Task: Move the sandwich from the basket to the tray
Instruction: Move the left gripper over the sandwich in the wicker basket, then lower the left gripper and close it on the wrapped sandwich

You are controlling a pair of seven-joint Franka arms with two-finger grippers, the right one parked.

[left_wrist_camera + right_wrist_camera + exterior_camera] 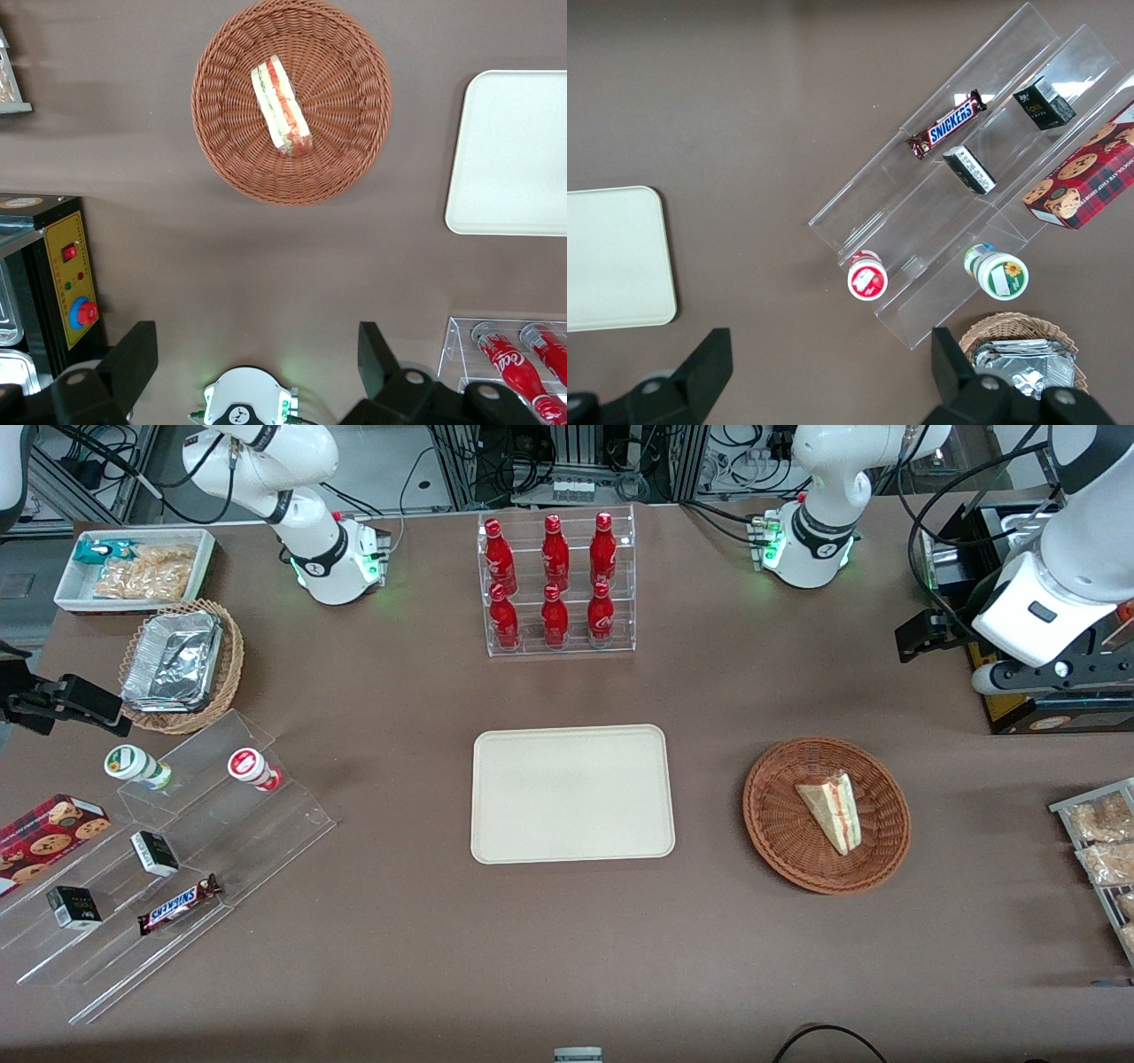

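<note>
Gripper [257, 359]: fingers spread apart, holding nothing, raised well clear of basket.
Sandwich [830, 810]: lying in basket [780, 841].
Tray [567, 850]: beside basket, bare.

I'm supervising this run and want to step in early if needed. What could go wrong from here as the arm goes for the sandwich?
The sandwich lies on its side in slippery-looking clear wrap, so the fingers may slide off it or squash the bread.

It sits inside the shallow basket; a low approach might catch the woven rim and drag the basket.

The gripper is open and high above the table, farther from the front camera than the basket. The tray lies apart from the basket, so a weak grasp could drop the sandwich between them.
</note>
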